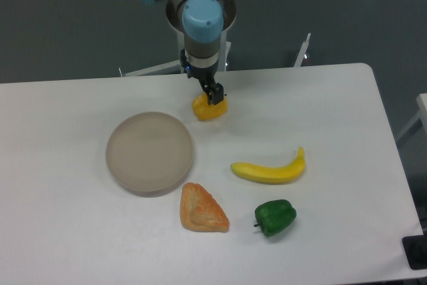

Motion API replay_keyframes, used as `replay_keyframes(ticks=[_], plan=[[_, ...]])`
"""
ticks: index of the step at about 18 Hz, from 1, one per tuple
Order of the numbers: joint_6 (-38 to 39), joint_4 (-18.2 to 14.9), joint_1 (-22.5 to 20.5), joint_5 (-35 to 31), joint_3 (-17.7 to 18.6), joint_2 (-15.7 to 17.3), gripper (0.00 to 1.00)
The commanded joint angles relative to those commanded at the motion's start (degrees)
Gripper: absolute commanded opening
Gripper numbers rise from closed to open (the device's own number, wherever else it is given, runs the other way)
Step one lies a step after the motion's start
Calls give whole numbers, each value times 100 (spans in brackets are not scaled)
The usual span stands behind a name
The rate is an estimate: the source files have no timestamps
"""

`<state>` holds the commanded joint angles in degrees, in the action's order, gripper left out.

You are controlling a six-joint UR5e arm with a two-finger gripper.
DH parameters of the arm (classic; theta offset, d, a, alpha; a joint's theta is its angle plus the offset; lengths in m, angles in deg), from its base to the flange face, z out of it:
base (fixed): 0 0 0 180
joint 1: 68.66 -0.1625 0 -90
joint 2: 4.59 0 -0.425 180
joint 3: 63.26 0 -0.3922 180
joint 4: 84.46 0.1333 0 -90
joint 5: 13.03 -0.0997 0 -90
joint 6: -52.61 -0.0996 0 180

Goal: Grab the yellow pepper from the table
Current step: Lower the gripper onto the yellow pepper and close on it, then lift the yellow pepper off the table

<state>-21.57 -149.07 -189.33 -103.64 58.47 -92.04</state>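
Pincer (215, 97) above lobed yellow pepper (208, 109) — glossy, blocky

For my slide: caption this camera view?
UR5e gripper lowered toward the yellow pepper on the white table.

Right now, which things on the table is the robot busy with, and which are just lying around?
Busy with:
yellow pepper
gripper, still above the pepper
table, where the pepper sits

Just lying around:
banana
green pepper
round plate
orange wedge-shaped toy food
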Motion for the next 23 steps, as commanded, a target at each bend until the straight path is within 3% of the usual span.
replay_keyframes(ticks=[3,6,10,11,12,15,18,20,22,23], plan=[[9,53,0,-157,87,-123,100],[9,447,0,-211,237,-211,100],[17,457,0,-290,237,-352,100],[17,466,0,-290,237,-378,96],[17,501,0,-290,237,-413,76],[18,528,0,-290,185,-440,38],[-9,484,-9,-308,-8,-422,31],[-26,213,-61,-308,-367,-413,31],[-35,-479,-201,-308,-946,-431,31],[-35,-666,-315,-299,-1149,-431,31]])
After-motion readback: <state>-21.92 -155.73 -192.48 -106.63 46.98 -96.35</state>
